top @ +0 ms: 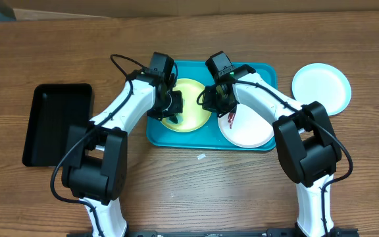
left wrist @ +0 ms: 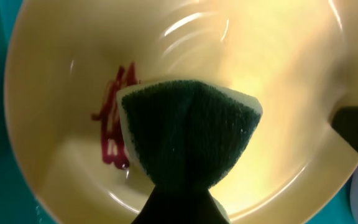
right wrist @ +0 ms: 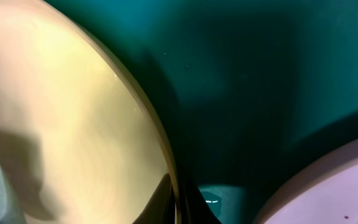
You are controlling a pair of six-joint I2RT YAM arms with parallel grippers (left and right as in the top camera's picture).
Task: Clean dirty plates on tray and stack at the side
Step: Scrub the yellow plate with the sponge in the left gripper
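Sponge (left wrist: 188,134) fills the middle of the left wrist view, green scrubby side up. It's pinched into a fold by the left gripper (top: 172,107), which is clamped tight on it. It's sitting down in the yellow-green plate (left wrist: 73,81), right up against the reddish smear (left wrist: 112,127) showing just left of the sponge's edge.

In the overhead frame that plate is on the left half of the turquoise tray (top: 258,72), about top centre of the picture. The right gripper (top: 214,100) comes in from the right, and its own camera shows the plate's rim running straight down between its fingers. So I'd say it's closed on the rim, holding the plate steady.

My read is that we're mid-scrub on this plate, with the smear not wiped off yet. The next move needs the sponge dragged left across those streaks with a bit of downward pressure while the other arm keeps the rim pinned so the plate doesn't skate around the tray.

After that there's the white plate (top: 249,131) at the lower right of the tray, which has its own red smear (top: 232,118). A third pale plate (top: 321,87) sits off the tray on the table (top: 196,197) at the upper right and looks clean from above, so that's probably the stacking spot. The black tray (top: 56,122) at far left isn't part of this.
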